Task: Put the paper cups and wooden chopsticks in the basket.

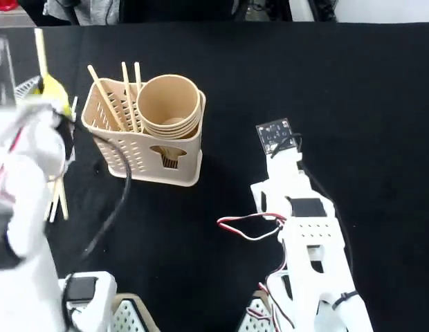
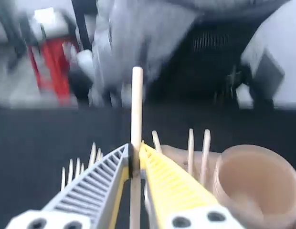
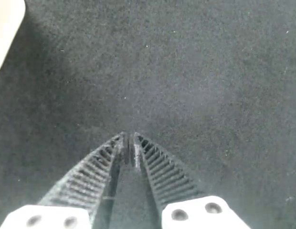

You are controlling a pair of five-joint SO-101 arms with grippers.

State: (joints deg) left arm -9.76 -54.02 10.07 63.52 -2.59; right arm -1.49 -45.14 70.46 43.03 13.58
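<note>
The left end effector (image 2: 134, 151) pinches 1 wooden chopstick (image 2: 136, 95) upright, beside the basket (image 1: 149, 155). The basket holds stacked paper cups (image 1: 169, 104) and 3 chopsticks (image 1: 126, 90). A black cable (image 1: 117, 207) drapes across the basket's front. Loose chopsticks (image 1: 62, 200) lie on the table (image 1: 353, 83) under that arm. The right end effector (image 3: 129, 140) is pressed together over the table.

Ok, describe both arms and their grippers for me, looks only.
The left arm and right arm are white plastic. The left gripper has one grey and one yellow ribbed finger. The right gripper has two black ribbed fingers on white bases. The right arm carries looped red-and-white wires and a black circuit board.
</note>
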